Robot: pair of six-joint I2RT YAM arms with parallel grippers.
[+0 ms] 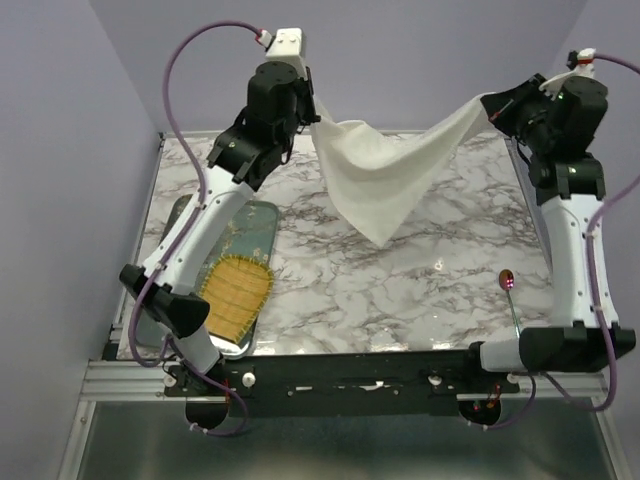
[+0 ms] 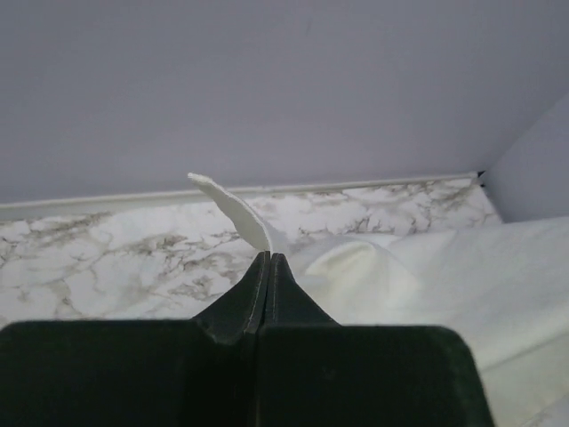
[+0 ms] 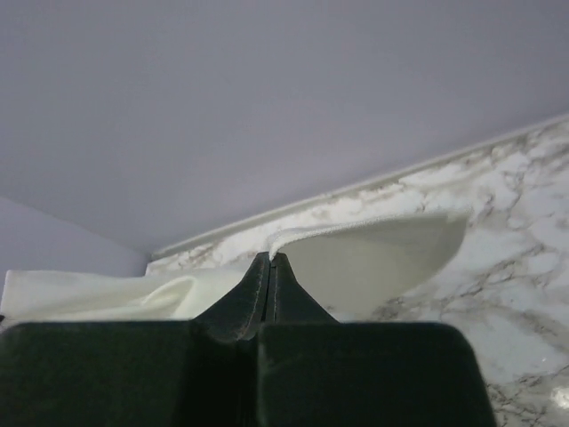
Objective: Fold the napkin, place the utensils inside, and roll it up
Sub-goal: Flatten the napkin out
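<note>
Soft matt cloth napkin (image 1: 385, 180) — glossy marble table (image 1: 400, 290).

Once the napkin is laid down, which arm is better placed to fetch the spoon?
Right, probably. The spoon lies at the table's near right, beside the right arm's base, far from the left arm. The right gripper and left gripper are shut on the napkin.

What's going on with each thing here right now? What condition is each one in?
napkin: unfolded, held up, sagging between the two arms.
left gripper: jaws shut on one napkin corner.
right gripper: jaws shut on the napkin's other end.
spoon: lying on the table, untouched.
yellow mat: lying flat on the tray.
</note>
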